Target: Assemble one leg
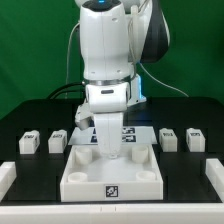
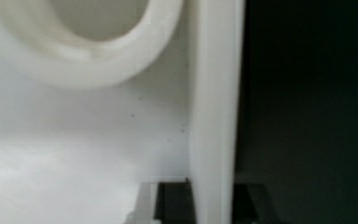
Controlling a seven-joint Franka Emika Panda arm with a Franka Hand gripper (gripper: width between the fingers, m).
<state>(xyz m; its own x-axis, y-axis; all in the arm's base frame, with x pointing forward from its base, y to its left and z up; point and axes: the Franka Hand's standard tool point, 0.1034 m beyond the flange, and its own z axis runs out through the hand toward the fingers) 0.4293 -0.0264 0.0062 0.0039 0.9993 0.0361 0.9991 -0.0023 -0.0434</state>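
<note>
The large white tray (image 1: pixel 110 178), with round corner sockets, lies in the middle of the table. My gripper (image 1: pixel 108 148) reaches straight down onto its far wall. In the wrist view, the gripper (image 2: pixel 211 195) straddles that thin upright wall (image 2: pixel 211 90). One dark finger (image 2: pixel 172 205) is pressed against each side, so it is shut on the wall. A round socket (image 2: pixel 91 35) shows beside it. Four small white legs with tags stand apart from the tray. Two (image 1: pixel 29 142) (image 1: pixel 57 142) are on the exterior view's left and two (image 1: pixel 168 138) (image 1: pixel 194 138) on its right.
The marker board (image 1: pixel 140 134) lies flat behind the tray, partly hidden by the arm. White rails (image 1: pixel 8 176) (image 1: pixel 214 176) border the black table at both front sides. A green backdrop stands behind.
</note>
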